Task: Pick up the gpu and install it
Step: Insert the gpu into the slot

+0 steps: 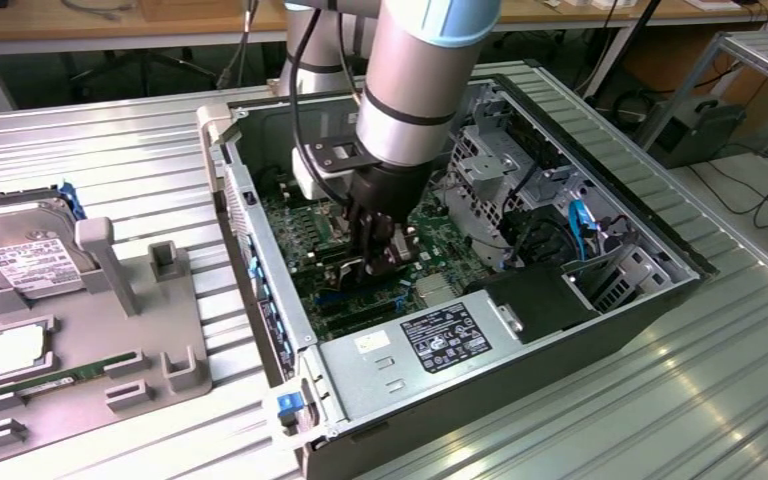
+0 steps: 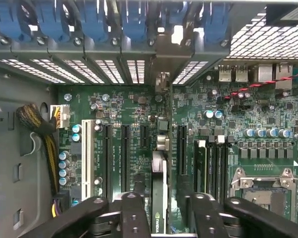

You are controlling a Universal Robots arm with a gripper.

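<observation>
One gripper (image 2: 159,208) was open around the gpu (image 2: 159,191) edge-on inside the case (image 1: 624,300)
Fingers (image 2: 135,213) were part open on either side of the card above the motherboard (image 2: 129,114) slots

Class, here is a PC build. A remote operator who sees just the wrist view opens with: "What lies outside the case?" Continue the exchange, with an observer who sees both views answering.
Observer: A grey parts tray sits beside the case, at the exterior view's left.
Operator: What is on it?
Observer: A silver hard drive with a white label is at its far end. A green memory stick lies nearer the camera.
Operator: How does the arm come in?
Observer: It reaches down from above into the open case, with the pincer low over the motherboard.
</observation>
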